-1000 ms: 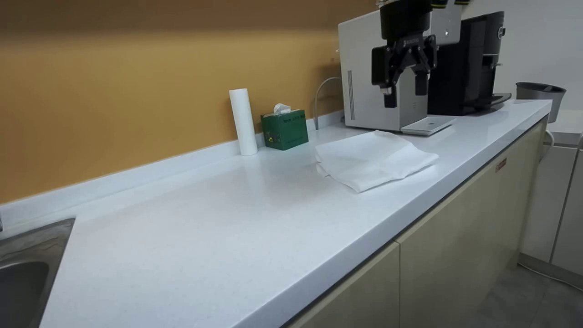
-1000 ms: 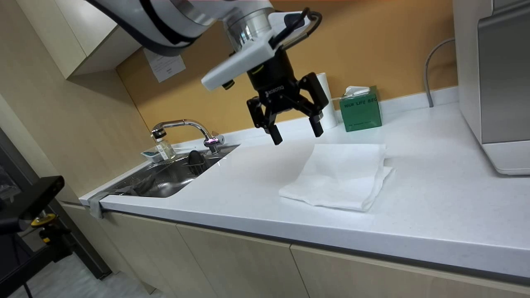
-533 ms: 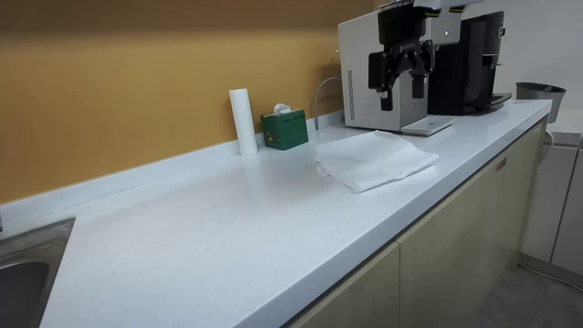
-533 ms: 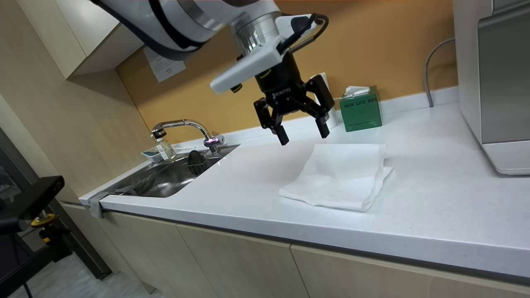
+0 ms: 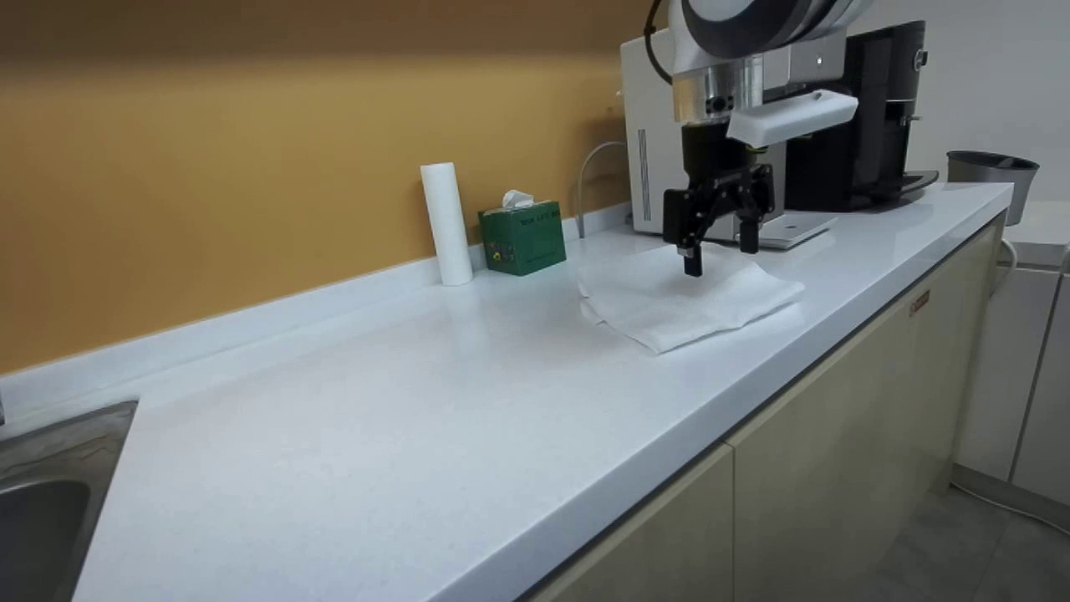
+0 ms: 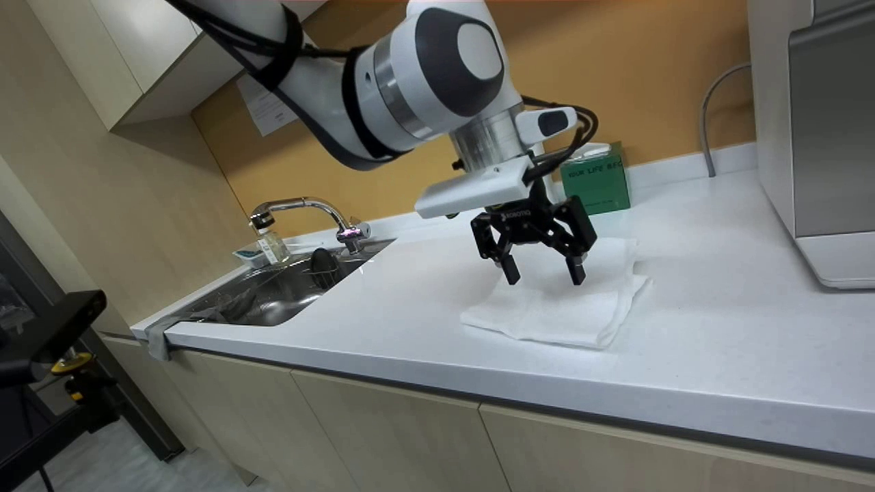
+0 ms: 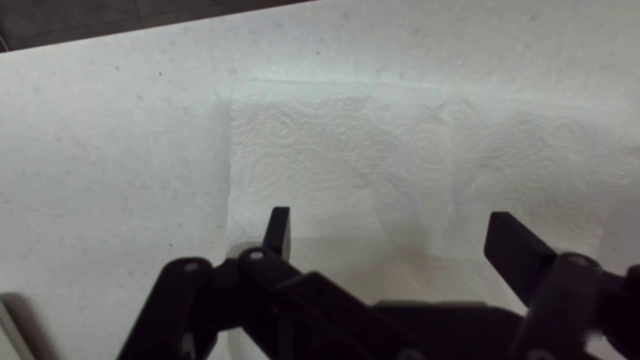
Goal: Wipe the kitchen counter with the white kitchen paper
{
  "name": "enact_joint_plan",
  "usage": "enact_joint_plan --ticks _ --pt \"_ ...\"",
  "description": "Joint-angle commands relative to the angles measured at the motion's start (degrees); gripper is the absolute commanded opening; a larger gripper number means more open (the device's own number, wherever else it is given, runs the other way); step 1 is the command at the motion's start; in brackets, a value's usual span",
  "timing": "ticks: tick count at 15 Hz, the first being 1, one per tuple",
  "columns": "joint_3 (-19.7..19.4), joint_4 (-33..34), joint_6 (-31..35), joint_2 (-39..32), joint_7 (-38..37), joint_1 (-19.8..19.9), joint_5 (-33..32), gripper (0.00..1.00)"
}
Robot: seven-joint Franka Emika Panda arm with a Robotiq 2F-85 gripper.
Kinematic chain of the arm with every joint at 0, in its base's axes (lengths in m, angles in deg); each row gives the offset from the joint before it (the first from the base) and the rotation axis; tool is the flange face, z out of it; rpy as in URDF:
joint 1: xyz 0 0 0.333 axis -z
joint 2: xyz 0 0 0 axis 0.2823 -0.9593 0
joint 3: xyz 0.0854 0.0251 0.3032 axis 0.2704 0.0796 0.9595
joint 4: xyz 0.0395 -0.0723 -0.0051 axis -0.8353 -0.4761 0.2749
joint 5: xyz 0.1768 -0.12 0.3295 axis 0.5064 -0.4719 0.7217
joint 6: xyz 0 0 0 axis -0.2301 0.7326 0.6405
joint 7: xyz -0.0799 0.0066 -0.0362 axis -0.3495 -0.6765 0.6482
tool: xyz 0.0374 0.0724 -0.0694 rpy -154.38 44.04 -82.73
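The white kitchen paper lies folded and flat on the glossy white kitchen counter (image 5: 376, 435). I see the paper in both exterior views (image 5: 710, 313) (image 6: 567, 318) and in the wrist view (image 7: 340, 150). My black gripper (image 5: 720, 255) points down over the paper's back part, also in an exterior view (image 6: 544, 275). In the wrist view the gripper (image 7: 392, 227) comes in from the bottom. Its fingers (image 7: 515, 250) stand wide apart with only the paper's flat surface below and nothing between them. The fingertips are close above the paper; they do not touch it.
A white roll (image 5: 447, 226) and a green tissue box (image 5: 527, 238) stand by the upstand. A large white machine (image 5: 677, 142) and a black one (image 5: 836, 134) stand beyond the paper. A steel sink (image 6: 280, 301) with a tap (image 6: 307, 203) is at the opposite end.
The arm has come down from well above the counter to just over the paper, shifting right in the exterior view with the sink tap. The gripper stays open and the paper has not moved.
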Motion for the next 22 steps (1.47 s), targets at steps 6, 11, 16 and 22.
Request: enact_joint_plan --ticks 6,11,16,22 --pt "-1.0 8.47 2.76 -9.8 -0.99 -2.18 2.56 0.53" --pt "-0.72 10.48 1.77 -12.25 -0.23 -2.17 4.65 0.19" --pt "-2.21 11.05 1.87 -12.23 -1.72 -2.27 4.2 0.0" --pt "-8.11 9.57 2.02 -11.5 -5.47 -1.35 2.44 0.01"
